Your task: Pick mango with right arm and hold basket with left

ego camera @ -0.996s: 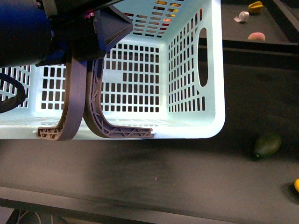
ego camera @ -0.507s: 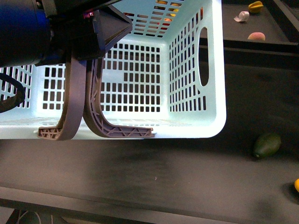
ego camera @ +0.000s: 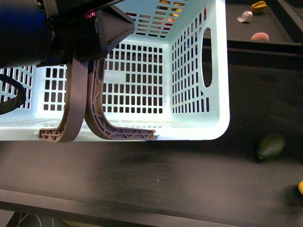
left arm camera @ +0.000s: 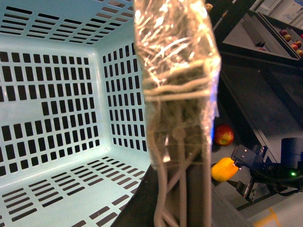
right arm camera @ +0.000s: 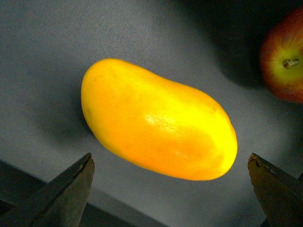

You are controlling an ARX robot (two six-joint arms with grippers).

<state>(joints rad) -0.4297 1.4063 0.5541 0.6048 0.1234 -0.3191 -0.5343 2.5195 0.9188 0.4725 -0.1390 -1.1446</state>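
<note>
Left end effector (ego camera: 111, 26): black and wedge-shaped, closed on the basket (ego camera: 199, 128) by its two grey-brown handles (ego camera: 78, 94). Both handles are swung up and gathered under my grip.

Left wrist view: one finger (left arm camera: 177, 61), wrapped in clear film, stands right over the handle bars, with the basket's slotted walls and floor behind it.

Basket: pale turquoise, at the left and centre of the front view. Its near rim overhangs the dark tabletop (ego camera: 156, 175). No fruit can be seen inside it.

Right end effector (right arm camera: 170, 189): open. The two dark fingertips are spread wide, one to each side of the mango (right arm camera: 158, 120), and neither touches it.

Mango: bright yellow, lying on its side on the tabletop. It sits far to my right, well apart from the basket (only a sliver shows at the right edge of the front view).

Neighbours: a red apple (right arm camera: 284, 61) lies near the mango, not touching it. A dark green fruit (ego camera: 271, 147) lies between the basket and the mango.
</note>
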